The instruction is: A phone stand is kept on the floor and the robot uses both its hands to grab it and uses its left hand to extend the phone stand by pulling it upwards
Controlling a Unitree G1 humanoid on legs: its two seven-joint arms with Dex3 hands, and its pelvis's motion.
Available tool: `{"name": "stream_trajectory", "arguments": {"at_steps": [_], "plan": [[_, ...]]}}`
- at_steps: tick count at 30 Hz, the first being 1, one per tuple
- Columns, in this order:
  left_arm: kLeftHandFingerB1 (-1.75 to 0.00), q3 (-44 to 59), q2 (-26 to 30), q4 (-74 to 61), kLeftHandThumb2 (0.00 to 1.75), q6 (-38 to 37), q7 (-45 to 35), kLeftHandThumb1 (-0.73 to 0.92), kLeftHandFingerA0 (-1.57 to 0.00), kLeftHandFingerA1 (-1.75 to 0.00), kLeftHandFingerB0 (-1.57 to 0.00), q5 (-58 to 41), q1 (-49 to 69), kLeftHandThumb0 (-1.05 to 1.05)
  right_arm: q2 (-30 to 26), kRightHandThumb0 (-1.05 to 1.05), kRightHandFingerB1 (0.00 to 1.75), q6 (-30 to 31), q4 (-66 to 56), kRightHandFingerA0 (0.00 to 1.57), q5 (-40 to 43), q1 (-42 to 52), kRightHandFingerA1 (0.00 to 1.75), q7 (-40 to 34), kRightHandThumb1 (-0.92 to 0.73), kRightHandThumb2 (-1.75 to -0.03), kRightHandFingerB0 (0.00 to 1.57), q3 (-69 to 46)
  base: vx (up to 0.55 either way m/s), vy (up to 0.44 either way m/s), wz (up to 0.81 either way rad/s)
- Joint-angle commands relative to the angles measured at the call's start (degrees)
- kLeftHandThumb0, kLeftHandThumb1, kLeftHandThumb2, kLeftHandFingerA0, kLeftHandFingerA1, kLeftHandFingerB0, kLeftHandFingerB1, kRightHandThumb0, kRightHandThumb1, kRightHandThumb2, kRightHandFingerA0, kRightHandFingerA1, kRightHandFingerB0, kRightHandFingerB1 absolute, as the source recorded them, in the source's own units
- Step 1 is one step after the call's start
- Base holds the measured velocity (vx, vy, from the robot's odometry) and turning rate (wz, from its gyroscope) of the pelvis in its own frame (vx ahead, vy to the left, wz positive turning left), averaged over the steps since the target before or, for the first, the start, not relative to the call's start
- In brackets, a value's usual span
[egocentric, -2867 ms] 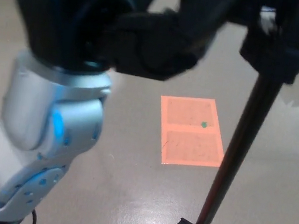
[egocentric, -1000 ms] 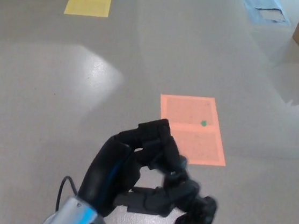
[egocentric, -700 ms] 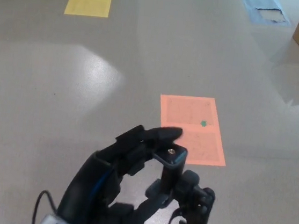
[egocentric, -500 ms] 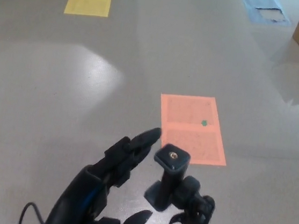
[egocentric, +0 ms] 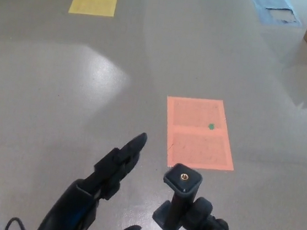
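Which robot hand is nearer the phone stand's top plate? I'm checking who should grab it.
Right. The left robot hand is open just to the left of the phone stand, not touching it. The right robot hand is at the pole just below the top plate.

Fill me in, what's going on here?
The robot is working on a phone stand held in its right hand. Its left hand is open beside the stand's top, fingers spread and not touching it, so nothing grips the stand from that side. The right hand is at the pole just below the top. The top mount plate with its brass screw faces up. An orange floor mat lies just beyond.
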Motion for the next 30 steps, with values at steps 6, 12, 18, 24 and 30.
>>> {"name": "stream_trajectory", "arguments": {"at_steps": [6,12,18,24,30], "plan": [[-0.06,5.4,1.1,0.8,1.0,-5.1,-2.4,0.54,0.0,0.0,0.0,0.0,7.1,-0.99,-8.2,-0.96,0.0,-0.6,-11.4,0.0,1.5,7.4,0.0,6.2,-0.64,-0.94,0.0,-2.2,0.0,0.0,0.0],[-0.07,8.4,0.8,2.9,1.01,-7.9,-4.0,0.55,0.0,0.0,0.0,-0.9,11.4,-1.0,-12.6,-1.02,0.0,1.9,-18.3,0.0,1.2,11.9,0.01,9.8,-0.67,-0.98,0.0,-3.2,0.0,0.0,0.0],[-0.07,11.2,0.4,5.7,1.01,-11.8,-6.0,0.55,0.0,0.0,0.0,-2.3,15.2,-1.0,-15.8,-1.03,0.0,0.9,-21.6,0.0,-1.0,16.0,0.0,10.2,-0.69,-1.01,0.0,-3.1,0.0,0.0,0.0],[-0.05,15.4,1.4,6.8,1.01,-17.3,-8.1,0.55,0.0,0.0,0.0,-3.4,22.5,-0.99,-19.1,-1.03,0.0,-5.8,-25.3,0.0,-3.1,24.3,0.0,8.2,-0.59,-0.91,0.0,-2.9,0.0,0.0,0.0],[-0.06,17.6,1.3,9.7,1.01,-23.1,-10.3,0.55,0.0,0.0,0.0,-5.1,27.8,-0.99,-21.2,-0.98,0.0,-16.6,-21.3,0.0,1.1,29.0,0.0,7.3,-0.61,-0.89,0.0,-5.6,0.0,0.0,0.0]]}}
